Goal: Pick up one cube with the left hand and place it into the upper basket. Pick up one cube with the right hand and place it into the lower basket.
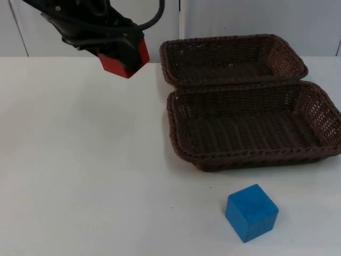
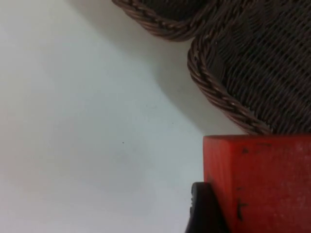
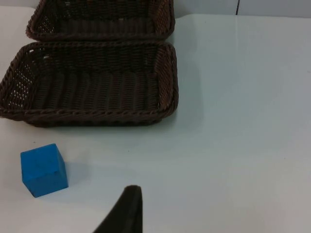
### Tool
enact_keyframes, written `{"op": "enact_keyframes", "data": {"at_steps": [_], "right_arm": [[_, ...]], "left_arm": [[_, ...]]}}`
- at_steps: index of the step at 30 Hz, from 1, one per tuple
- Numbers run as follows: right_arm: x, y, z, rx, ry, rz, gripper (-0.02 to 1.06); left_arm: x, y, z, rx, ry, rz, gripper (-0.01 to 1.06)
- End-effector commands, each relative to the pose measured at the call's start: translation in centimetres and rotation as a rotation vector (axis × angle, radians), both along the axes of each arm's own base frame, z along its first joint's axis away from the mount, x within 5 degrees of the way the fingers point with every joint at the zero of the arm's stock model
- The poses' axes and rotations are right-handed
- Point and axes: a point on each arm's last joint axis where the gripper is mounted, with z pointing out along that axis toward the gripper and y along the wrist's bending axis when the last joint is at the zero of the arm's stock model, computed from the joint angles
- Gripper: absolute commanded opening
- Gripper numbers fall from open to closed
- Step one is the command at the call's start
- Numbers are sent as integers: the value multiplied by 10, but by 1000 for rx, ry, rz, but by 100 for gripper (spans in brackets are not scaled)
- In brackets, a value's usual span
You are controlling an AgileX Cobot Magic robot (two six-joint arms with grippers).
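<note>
My left gripper [image 1: 120,47] hangs above the table, shut on a red cube [image 1: 126,63], just left of the upper basket [image 1: 169,64]. In the left wrist view the red cube [image 2: 260,184] sits against one black fingertip [image 2: 203,209], with a basket's woven rim [image 2: 214,87] beyond it. A blue cube [image 1: 251,212] rests on the white table in front of the lower basket [image 1: 173,125]. My right gripper [image 3: 128,211] waits over the table, to the right of the blue cube [image 3: 43,169] and short of the lower basket [image 3: 171,82]. Nothing lies in either basket.
The two dark brown wicker baskets stand side by side, long edges touching, at the table's right half. The upper basket [image 3: 165,19] lies close to the grey partition wall [image 1: 256,21]. White table top [image 1: 80,160] stretches to the left of the baskets.
</note>
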Motion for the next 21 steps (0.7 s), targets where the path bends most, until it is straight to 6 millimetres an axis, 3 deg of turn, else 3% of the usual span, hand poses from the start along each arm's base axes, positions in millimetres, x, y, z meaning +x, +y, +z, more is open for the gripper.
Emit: {"op": "enact_keyframes", "data": {"at_steps": [1,10,21], "right_arm": [[0,0,-2,0,2,-6,105],[0,0,-2,0,2,-6,105],[0,0,-2,0,2,-6,105]], "left_arm": [[0,-3,7,-35,-25,22,0],[13,-7,7,-81,-75,48,0],[62,-31,0,-142,-89,17,0]]}}
